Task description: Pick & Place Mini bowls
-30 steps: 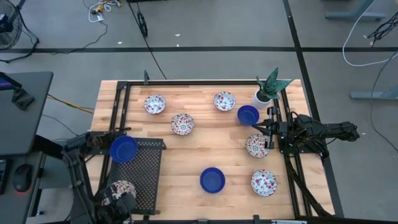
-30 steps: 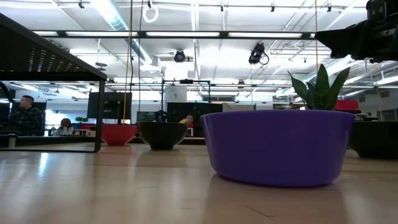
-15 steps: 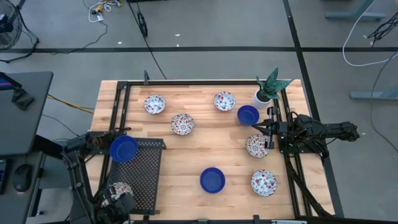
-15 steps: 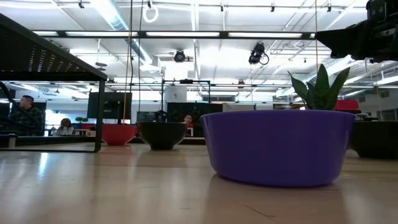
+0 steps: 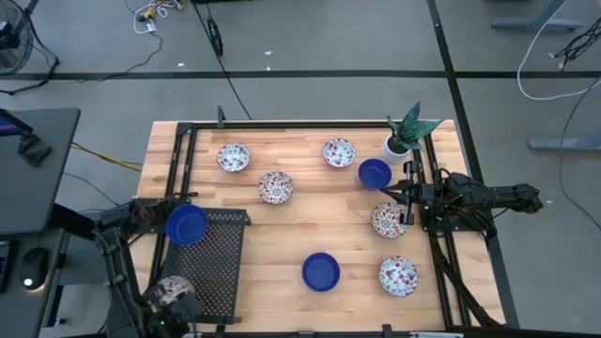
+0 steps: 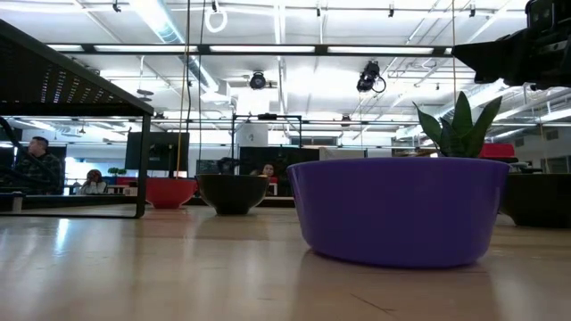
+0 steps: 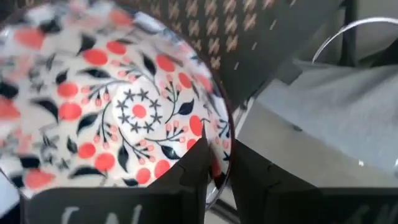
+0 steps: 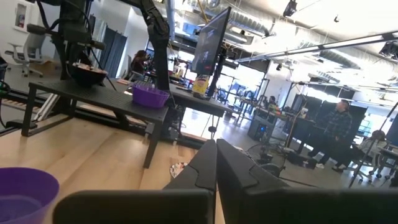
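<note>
- my left gripper (image 7: pixel 214 165) has its jaws pinching the rim of a floral mini bowl (image 7: pixel 112 106), which sits against my inner finger, over the near left corner of the black mesh rack (image 5: pixel 218 263).
- a blue mini bowl (image 5: pixel 187 224) rests at the rack's far left corner, well apart.
- my right gripper (image 8: pixel 216 163) waits, jaws pressed together, at the desk's (image 5: pixel 310 225) right edge.

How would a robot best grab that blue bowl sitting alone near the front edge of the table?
By the rim, from straight above. The blue bowl sits upright and open with bare wood all round, so one finger can go inside its thin wall and one outside. The right tool looks nearest.
</note>
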